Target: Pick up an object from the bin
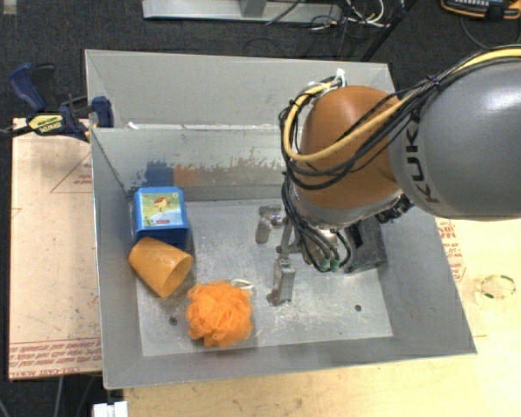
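Empty hand near orange puff

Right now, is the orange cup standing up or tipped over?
Tipped over: the orange cup lies on its side, mouth toward the orange pouf.

An orange mesh bath pouf lay at the bin's front, beside a tipped orange cup and an upright blue box.
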Controlling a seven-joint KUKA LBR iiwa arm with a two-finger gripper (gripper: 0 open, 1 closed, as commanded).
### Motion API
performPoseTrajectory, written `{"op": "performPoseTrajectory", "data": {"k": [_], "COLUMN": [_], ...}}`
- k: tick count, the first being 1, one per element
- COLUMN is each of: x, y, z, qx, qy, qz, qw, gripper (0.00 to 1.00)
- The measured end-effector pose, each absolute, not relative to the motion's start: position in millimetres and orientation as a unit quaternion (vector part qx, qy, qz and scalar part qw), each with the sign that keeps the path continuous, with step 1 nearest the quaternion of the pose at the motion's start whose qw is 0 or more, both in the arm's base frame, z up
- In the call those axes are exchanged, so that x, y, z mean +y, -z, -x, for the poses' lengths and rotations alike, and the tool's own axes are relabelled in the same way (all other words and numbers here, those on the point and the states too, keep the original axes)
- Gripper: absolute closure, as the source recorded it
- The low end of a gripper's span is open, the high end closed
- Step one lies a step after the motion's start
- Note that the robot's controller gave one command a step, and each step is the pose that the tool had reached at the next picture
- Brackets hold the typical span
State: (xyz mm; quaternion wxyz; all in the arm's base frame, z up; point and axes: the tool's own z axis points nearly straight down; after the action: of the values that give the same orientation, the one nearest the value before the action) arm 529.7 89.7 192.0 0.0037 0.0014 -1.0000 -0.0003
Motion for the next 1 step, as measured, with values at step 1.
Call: {"op": "performPoseTrajectory", "data": {"k": [1], "x": [89.3], "y": [-196.2], "z": [-531.4], "qx": [-1.000], "qy": [0.001], "qz": [0.000], "qw": [0.000], "gripper": [0.00]}}
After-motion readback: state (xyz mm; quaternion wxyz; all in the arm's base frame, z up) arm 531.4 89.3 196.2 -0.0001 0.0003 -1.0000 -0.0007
